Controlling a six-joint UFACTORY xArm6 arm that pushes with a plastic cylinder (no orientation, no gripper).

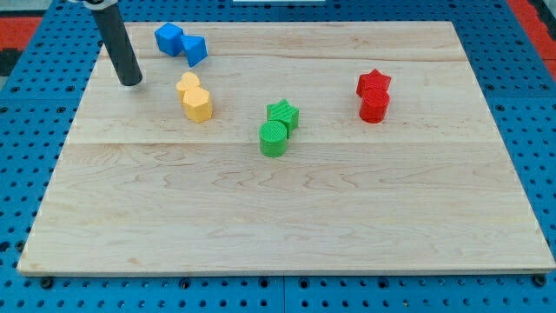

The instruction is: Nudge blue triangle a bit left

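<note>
The blue triangle [195,49] lies near the view's top left on the wooden board [287,217], touching a blue cube [168,38] on its left. My tip [130,82] rests on the board to the left of and below both blue blocks, about a block's width from the cube, touching neither. The rod rises from it toward the view's top left.
Two yellow blocks [188,84] [198,105] sit together just below the blue triangle, to the right of my tip. A green star [284,113] and a green cylinder [273,138] stand mid-board. A red star [374,83] and a red cylinder [374,106] stand at the right.
</note>
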